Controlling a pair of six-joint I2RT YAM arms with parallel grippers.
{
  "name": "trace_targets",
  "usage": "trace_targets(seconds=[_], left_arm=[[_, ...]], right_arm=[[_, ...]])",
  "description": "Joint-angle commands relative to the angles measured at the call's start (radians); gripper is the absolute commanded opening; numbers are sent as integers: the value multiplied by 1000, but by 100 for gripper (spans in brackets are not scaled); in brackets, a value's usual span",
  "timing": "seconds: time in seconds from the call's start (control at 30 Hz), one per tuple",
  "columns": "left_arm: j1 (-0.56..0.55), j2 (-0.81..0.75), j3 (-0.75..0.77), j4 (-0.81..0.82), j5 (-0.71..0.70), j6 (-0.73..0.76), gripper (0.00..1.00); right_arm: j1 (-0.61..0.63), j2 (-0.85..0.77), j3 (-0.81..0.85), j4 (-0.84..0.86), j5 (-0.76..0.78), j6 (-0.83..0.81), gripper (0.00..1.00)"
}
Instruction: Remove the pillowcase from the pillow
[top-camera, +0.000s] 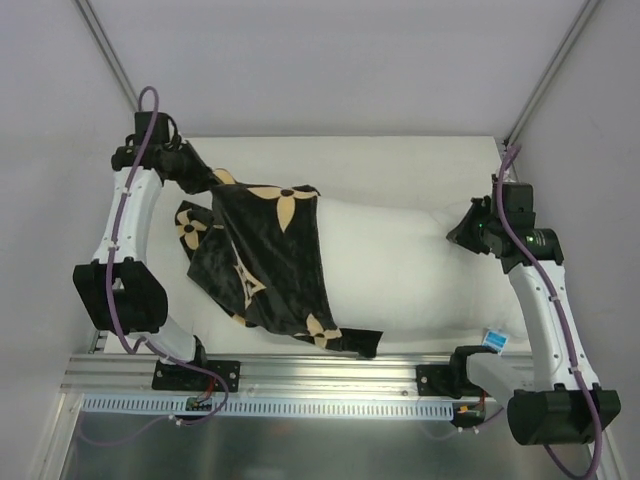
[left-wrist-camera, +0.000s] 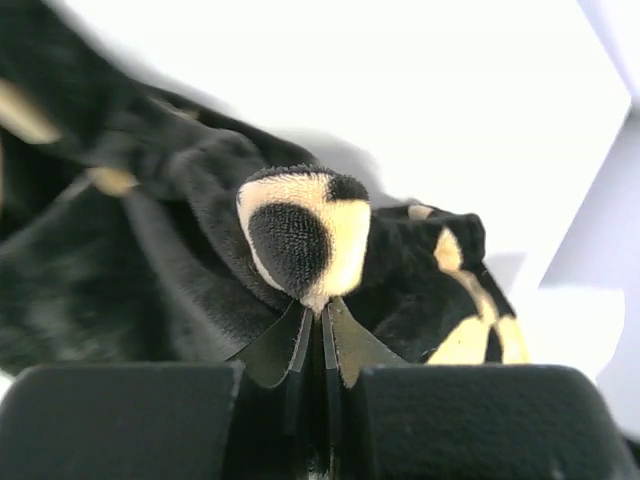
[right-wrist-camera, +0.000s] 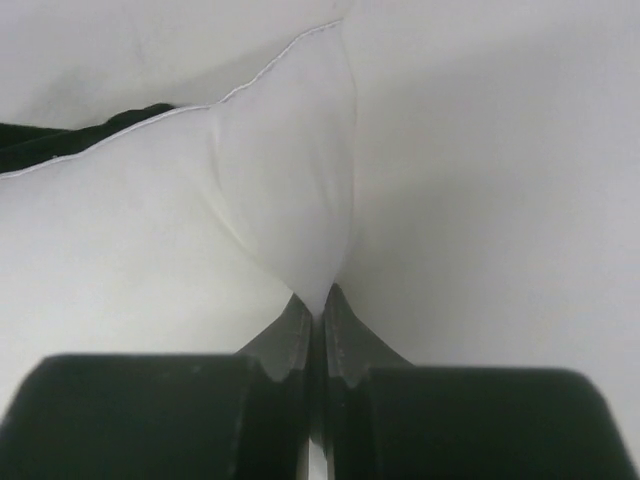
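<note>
left gripper (left-wrist-camera: 315, 312) pinching pillowcase (left-wrist-camera: 300, 240) — black, tan-flowered

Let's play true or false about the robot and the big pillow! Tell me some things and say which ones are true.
1. The left tool is pinching the black flowery pillowcase. True.
2. The right tool is open and holds nothing. False: it is shut on a corner of the white pillow.
3. The pillowcase covers the whole pillow. False: it lies only over the left part, and most of the pillow is bare.
4. A small blue tag shows by the pillow's right end. True.
</note>
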Motion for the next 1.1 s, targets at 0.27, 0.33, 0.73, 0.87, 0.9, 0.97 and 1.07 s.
trace_targets(seconds=[0.27, 0.33, 0.73, 0.87, 0.9, 0.97, 1.07], left_arm=[[344, -113, 8, 5, 38, 18, 0], [365, -106, 38, 3, 44, 4, 0], [165, -89, -29, -12, -9, 139, 61], [-42, -142, -131, -30, -169, 169, 93], [-87, -160, -158, -30, -207, 162, 93], [-197, -172, -235, -30, -244, 146, 94], [-313, -185, -332, -29, -301, 89, 94]], right_arm=[[-239, -170, 60, -128, 195, -29, 1], [-241, -181, 71, -135, 215, -15, 1], [-168, -146, 77, -110, 63, -90, 85], [-2, -157, 137, -128, 172, -119, 96], [23, -157, 143, -136, 184, -125, 96], [93, -153, 148, -144, 207, -144, 96], [194, -147, 123, -144, 200, -161, 96]])
